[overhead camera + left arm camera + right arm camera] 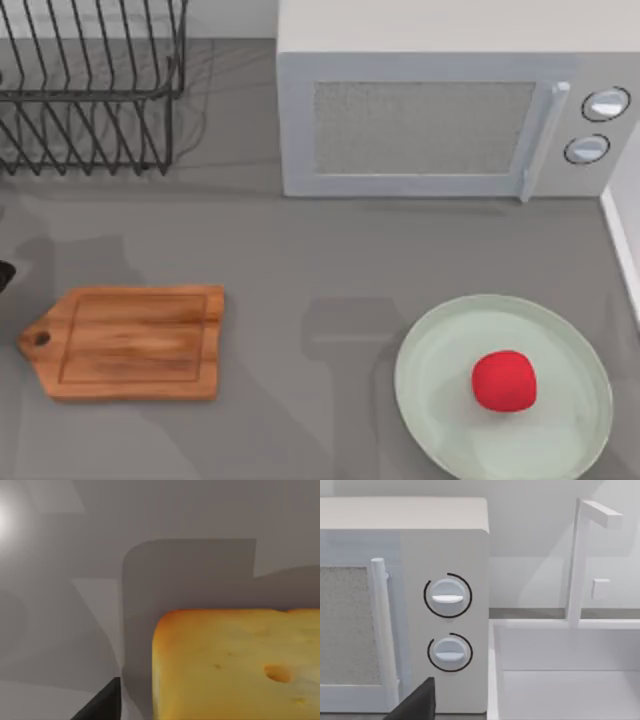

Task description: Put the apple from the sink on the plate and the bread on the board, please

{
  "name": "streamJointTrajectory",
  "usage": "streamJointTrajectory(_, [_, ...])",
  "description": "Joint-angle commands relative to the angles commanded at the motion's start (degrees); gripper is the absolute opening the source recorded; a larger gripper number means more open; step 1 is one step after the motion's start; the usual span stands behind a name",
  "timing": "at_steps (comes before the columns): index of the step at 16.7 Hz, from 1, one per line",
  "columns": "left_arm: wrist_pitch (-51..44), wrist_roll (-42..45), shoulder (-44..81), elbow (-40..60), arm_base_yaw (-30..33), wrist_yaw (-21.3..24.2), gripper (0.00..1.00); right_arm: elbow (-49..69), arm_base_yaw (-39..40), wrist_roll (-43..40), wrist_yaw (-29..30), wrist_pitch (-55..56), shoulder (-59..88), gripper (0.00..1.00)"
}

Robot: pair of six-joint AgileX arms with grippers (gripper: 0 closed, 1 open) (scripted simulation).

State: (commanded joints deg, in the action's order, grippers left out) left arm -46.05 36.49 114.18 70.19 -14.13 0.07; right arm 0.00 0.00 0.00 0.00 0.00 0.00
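The apple [504,380] sits on the pale green plate [440,340] at the table's right, at about the dish's centre and well inside the rim, so that half of the job looks done. The bread [235,665] fills the near part of the left wrist view, toasted top up against a grey surface; where it lies relative to the board cannot be told. The board [130,340] lies bare at the table's left, handle pointing toward the left edge. Of the left gripper only a dark finger [102,705] shows beside the loaf; whether it is spread or pinching cannot be told. The right arm looks parked, its camera facing the microwave [445,620] and the white sink [560,680], with one dark finger [417,702] showing; its state cannot be told either. The likely risks: a grip on the block's corner could let the bread twist or drop short of the board, and a low carry could catch the board's edge. The dish rack [90,90] stands behind the board, well apart, and open grey counter runs between board and plate, giving fair room for a placement from above.
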Motion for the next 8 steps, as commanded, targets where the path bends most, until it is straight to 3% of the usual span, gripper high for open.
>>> streamJointTrajectory(8, [0.0,0.0,0.0,0.0,0.0,0.0,0.25,0.0,0.0,0.0,0.0,0.0,0.0,1.0])
